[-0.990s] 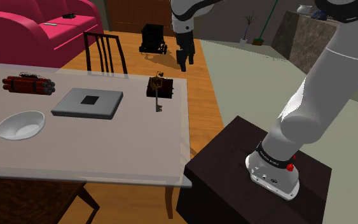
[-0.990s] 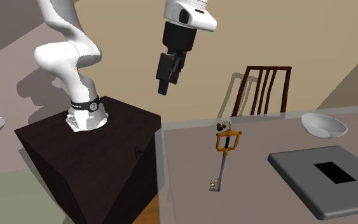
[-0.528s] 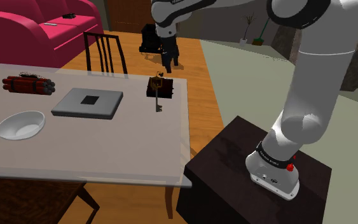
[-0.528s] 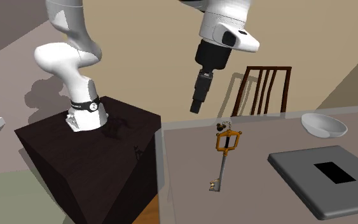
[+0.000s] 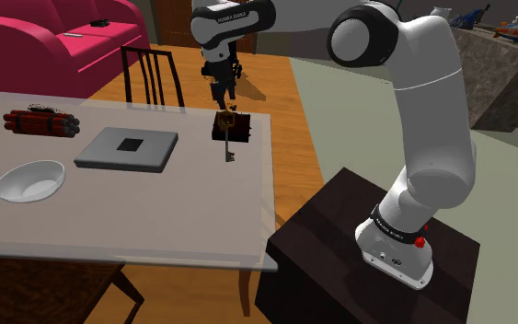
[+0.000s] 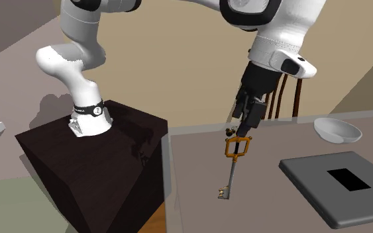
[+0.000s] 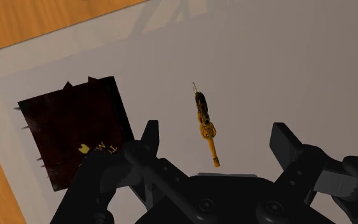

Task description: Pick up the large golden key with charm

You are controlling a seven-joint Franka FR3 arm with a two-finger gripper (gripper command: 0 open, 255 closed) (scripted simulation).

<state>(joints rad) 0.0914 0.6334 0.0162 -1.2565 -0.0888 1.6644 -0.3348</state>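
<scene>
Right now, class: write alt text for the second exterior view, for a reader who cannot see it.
A white robot arm reaches from a dark box stand, its black hand poised over the handle end of a golden key standing upright on a grey table. Farther along sit a grey slab and a white bowl; a dark chair stands behind.

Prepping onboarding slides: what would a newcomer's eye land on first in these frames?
First, the white arm arching up from its dark stand at the shoulder view's lower right, its open black gripper hanging close over the golden key near the table edge. Then the bright pink sofa at that view's upper left and the bundle of red sticks on the table's left.
</scene>
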